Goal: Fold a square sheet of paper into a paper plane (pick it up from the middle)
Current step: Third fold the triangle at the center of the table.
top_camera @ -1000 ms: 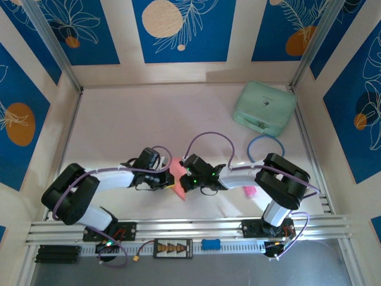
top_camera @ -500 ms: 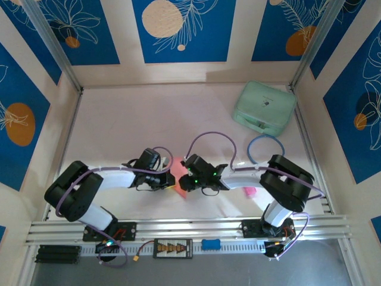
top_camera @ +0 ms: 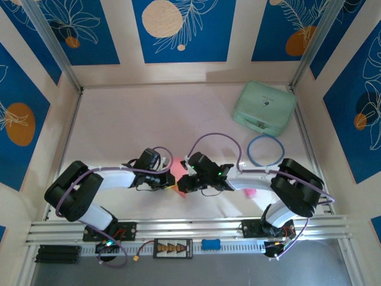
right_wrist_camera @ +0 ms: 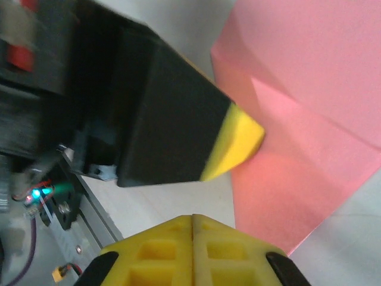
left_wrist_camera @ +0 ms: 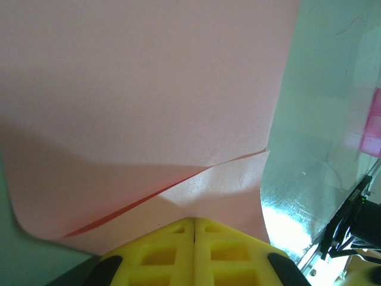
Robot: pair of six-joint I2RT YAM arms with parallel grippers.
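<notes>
Pinches creased pink paper [top_camera: 177, 166] [left_wrist_camera: 149, 89] [right_wrist_camera: 309, 119] in tightly closed left gripper [top_camera: 171, 182] [left_wrist_camera: 193, 223] [right_wrist_camera: 238, 143] near tabletop's [top_camera: 149, 119] front edge; holds right gripper [top_camera: 181, 183] [right_wrist_camera: 192, 219] closed, empty, just beside.

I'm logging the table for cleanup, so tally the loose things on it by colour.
Pink: 2, folded salmon-pink paper sheet and small chunky bright-pink object.
Green: 1, mint-green rounded case.
Blue: 1, thin blue ring.
Total: 4.

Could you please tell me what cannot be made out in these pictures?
- Folds in the paper: top view, too small, crowded by the left gripper and right gripper.
- Paper outline: left wrist view, cut off by frame edges.
- Pink object: top view, half under the right arm; left wrist view, blurred at the edge.
</notes>
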